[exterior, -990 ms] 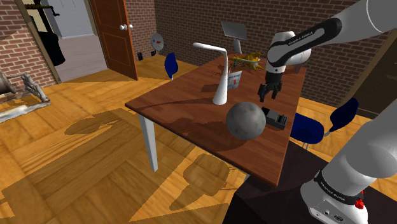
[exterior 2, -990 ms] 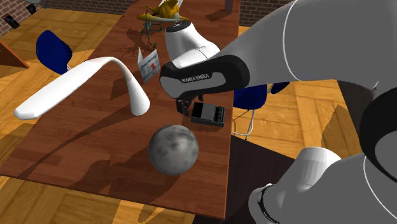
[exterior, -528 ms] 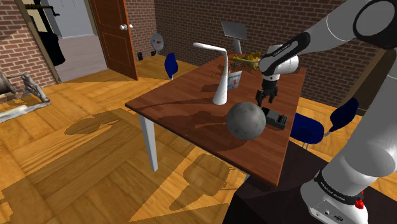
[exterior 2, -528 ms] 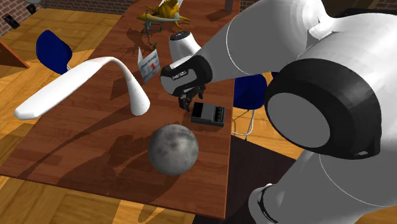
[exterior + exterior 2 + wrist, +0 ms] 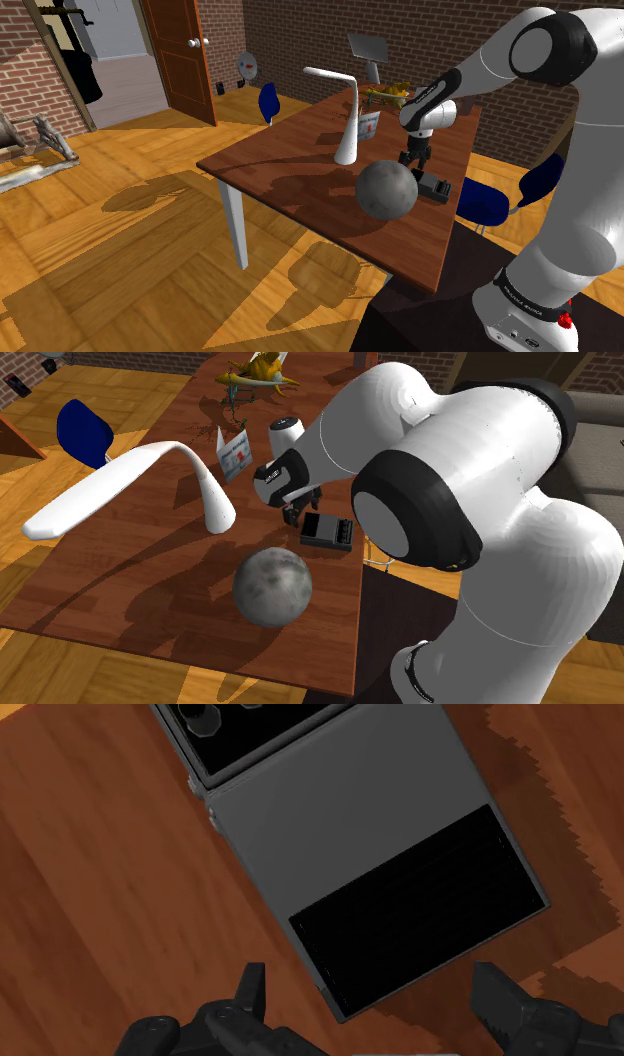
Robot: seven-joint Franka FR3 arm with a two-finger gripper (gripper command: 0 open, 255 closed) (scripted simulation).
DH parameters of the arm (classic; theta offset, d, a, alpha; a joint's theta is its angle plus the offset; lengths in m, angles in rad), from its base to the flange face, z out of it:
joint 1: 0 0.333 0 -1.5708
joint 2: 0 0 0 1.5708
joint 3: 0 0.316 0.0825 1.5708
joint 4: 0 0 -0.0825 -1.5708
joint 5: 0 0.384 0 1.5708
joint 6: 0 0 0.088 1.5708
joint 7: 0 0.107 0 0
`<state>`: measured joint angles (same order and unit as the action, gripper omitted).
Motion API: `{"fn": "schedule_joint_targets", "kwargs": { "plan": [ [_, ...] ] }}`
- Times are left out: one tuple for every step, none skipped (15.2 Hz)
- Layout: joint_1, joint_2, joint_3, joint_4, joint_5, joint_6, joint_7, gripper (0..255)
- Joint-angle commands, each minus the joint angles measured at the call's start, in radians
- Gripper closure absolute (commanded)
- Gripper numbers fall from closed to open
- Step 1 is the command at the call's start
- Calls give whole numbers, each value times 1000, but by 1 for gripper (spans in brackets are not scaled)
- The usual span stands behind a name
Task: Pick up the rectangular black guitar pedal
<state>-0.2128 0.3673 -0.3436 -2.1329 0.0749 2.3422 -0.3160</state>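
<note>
One brown wooden table carries one curved white lamp, one mottled grey sphere and, beneath the single black end effector with fingers spread wide, one rectangular guitar pedal lying flat near the table's edge: grey body, black footpad, black knob panel.

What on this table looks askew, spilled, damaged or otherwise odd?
Nothing looks spilled or damaged. The grey-and-black rectangular guitar pedal lies flat on the brown wooden table, but it is turned at an angle to the open claw above it. The mottled grey sphere near it might roll.
</note>
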Motion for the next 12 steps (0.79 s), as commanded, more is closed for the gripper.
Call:
{"fn": "schedule_joint_targets", "kwargs": {
  "plan": [
    [-5, 26, 6, 5, 11, 21, -6, 0],
    [-7, 37, 9, 5, 16, 32, -9, 0],
    [-9, 44, 10, 5, 18, 38, -10, 0],
    [-9, 44, 11, 5, 18, 38, -10, 0],
    [-9, 44, 11, 5, 18, 38, -10, 0],
    [-9, 44, 11, 5, 18, 38, -10, 255],
    [-9, 44, 11, 5, 18, 37, -10, 255],
    [-9, 44, 11, 5, 18, 38, -10, 255],
    [-9, 44, 11, 5, 18, 38, -10, 255],
    [-9, 44, 11, 5, 18, 38, -10, 255],
    [-9, 44, 11, 5, 18, 38, -10, 255],
    [-9, 44, 11, 5, 18, 38, -10, 255]
  ]
}}
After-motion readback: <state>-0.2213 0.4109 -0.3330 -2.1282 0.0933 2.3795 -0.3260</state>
